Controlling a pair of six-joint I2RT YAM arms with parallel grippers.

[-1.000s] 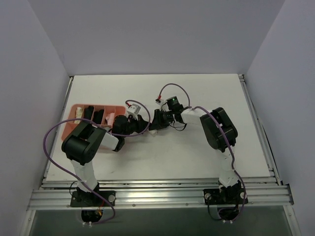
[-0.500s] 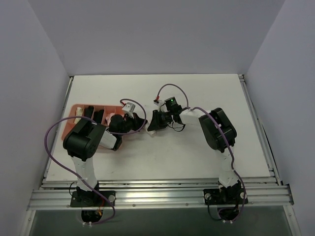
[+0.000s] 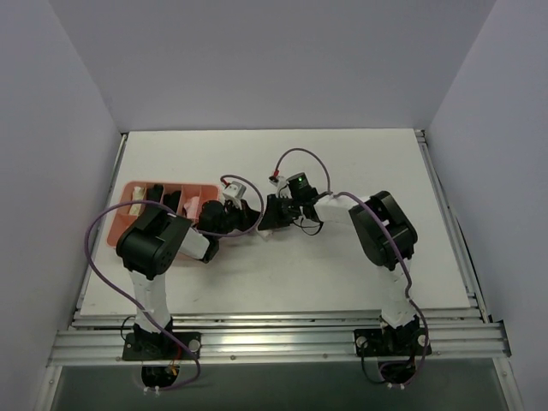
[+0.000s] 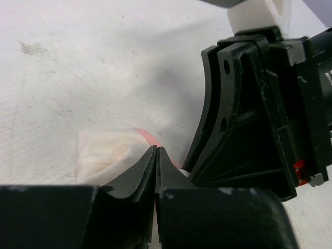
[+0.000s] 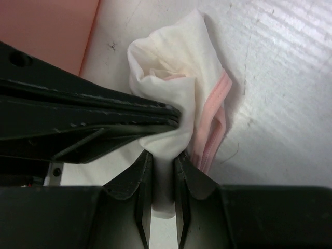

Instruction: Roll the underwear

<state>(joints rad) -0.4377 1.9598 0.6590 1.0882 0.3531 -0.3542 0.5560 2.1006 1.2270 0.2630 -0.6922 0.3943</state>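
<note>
Thin white cloth underwear [image 5: 171,88] with pink trim looks soft, matt. The white tabletop [image 5: 280,78] is matt, scuffed. The right tool [image 5: 163,166] has dull black plastic fingers [image 5: 136,194].

Bright even light, soft shadows, blurry foregrounds.

The underwear [image 5: 171,78] is boxed in by the left gripper [image 4: 155,150] and the right gripper [image 5: 162,161]. The left side is blocked by the pink tray [image 3: 184,185]. Open table [image 3: 377,163] is left on the right.
</note>
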